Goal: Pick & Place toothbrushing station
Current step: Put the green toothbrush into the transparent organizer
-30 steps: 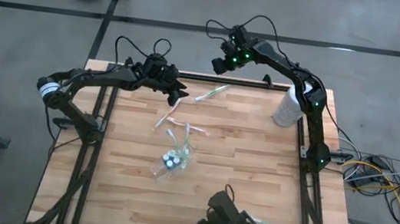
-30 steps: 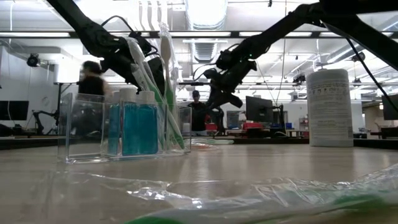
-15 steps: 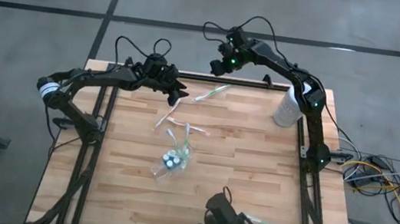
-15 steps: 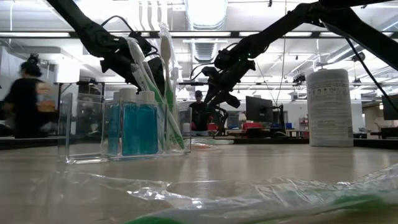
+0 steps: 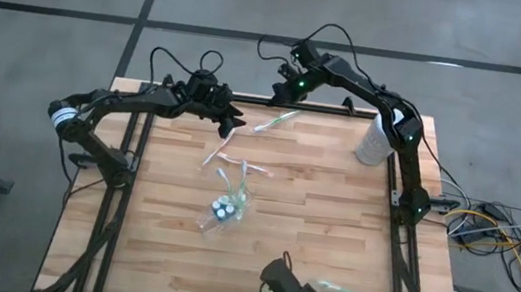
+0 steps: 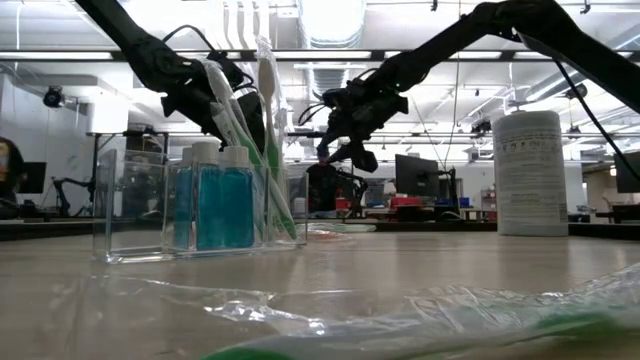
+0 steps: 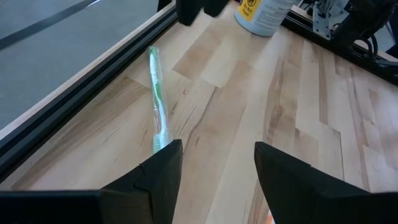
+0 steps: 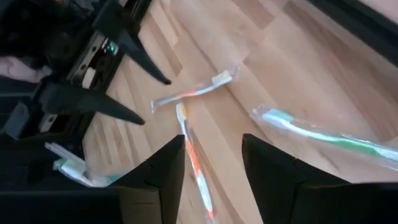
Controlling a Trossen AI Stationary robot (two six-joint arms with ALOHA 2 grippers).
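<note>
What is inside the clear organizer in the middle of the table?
The clear organizer holds capped bottles of blue liquid and upright toothbrushes with green and white handles. One end compartment looks empty. The bottles hide whatever stands behind them.

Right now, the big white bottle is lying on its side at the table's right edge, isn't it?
Not quite. The bottle is at the table's right edge, but it stands upright, not on its side. The low view shows this best.
</note>
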